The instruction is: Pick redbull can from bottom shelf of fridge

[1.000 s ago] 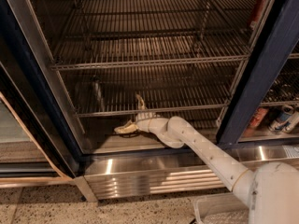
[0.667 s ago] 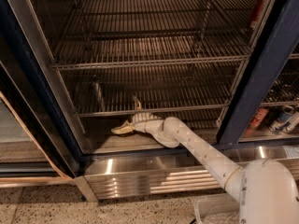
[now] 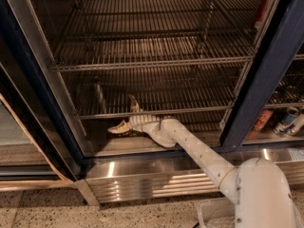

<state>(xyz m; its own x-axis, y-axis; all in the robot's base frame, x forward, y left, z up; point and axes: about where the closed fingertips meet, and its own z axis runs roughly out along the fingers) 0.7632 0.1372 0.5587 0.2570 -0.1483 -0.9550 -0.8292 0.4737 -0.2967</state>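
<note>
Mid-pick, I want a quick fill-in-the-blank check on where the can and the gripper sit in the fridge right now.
1. The redbull can stands on the ____ wire shelf of the fridge.
2. In the camera view, the gripper is to the ____ of the can, apart from it.
3. The gripper's fingers are ____, holding nothing.
4. The arm reaches in from the lower ____ of the view.

Missing words: bottom; right; open; right.
</note>
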